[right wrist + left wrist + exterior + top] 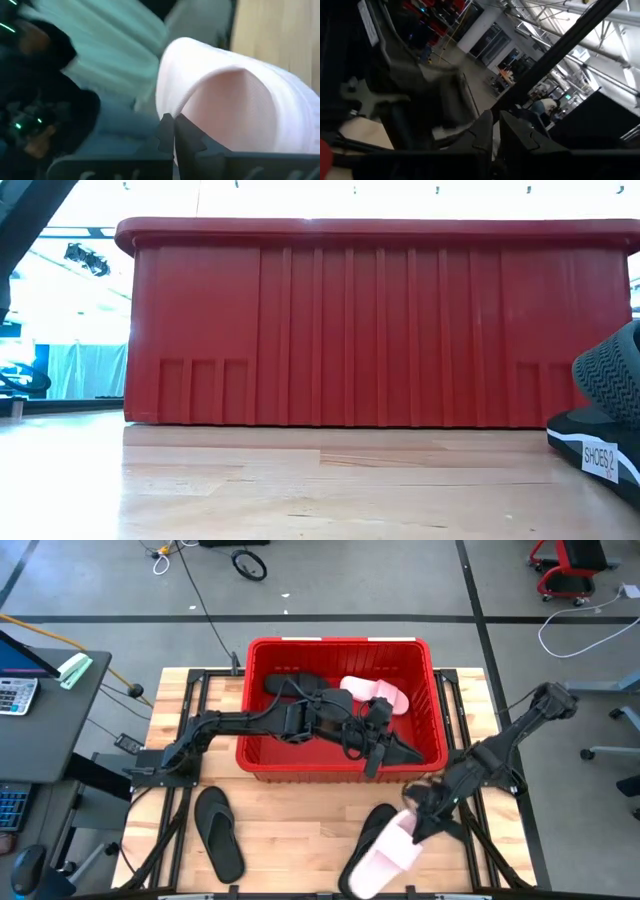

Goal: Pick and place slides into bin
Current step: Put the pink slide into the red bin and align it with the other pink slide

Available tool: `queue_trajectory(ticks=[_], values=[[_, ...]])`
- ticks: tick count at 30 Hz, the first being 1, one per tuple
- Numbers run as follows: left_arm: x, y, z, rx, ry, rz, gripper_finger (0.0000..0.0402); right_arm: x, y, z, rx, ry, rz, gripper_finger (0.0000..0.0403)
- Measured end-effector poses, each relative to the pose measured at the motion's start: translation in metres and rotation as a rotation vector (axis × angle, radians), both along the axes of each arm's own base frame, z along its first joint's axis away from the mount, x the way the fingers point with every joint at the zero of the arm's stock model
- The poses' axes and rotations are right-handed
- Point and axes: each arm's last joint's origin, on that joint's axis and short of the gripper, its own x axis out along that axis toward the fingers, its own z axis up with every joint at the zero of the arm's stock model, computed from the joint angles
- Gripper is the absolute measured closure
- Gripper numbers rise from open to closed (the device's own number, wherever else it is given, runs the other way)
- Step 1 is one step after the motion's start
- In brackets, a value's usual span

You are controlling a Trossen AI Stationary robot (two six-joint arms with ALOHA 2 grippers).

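Even overhead light fills the high view, shadows soft on the desk (300,840). The low view glares white behind the bin (370,320). Both wrist views are dim and smeared with motion blur.

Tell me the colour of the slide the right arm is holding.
Pale pink slide, clearest in the high view.

A calculator (15,695) lies on the dark desk (50,730) beside the wooden table (300,840)

- Bin (262,752): bright red.
- Slide in the bin (375,693): pale pink.
- Slide in the right gripper: pale pink.
- Flip-flop (218,832): black.
- Table (290,840): light wood planks.
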Motion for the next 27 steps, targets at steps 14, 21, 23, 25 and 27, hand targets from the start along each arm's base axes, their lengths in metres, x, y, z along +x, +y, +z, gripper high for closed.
queue_trajectory(ticks=[14, 21, 23, 25, 27], values=[[-0.032, -0.001, 0.062, 0.005, -0.507, 0.114, 0.0395, -0.026, -0.11, 0.129, -0.397, -0.276, -0.749, 0.0403], [-0.042, 0.016, 0.075, 0.127, -0.622, 0.203, 0.0383, -0.029, -0.145, 0.135, -0.323, -0.234, -0.959, 0.0403], [-0.042, 0.022, 0.075, 0.146, -0.628, 0.223, 0.038, -0.02, -0.153, 0.123, -0.3, -0.163, -0.964, 0.0403], [-0.042, 0.03, 0.075, 0.151, -0.625, 0.239, 0.0378, -0.009, -0.161, 0.108, -0.285, -0.091, -0.97, 0.0403], [-0.041, 0.039, 0.075, 0.164, -0.626, 0.235, 0.0378, 0.0, -0.169, 0.089, -0.275, -0.003, -0.986, 0.0403]])
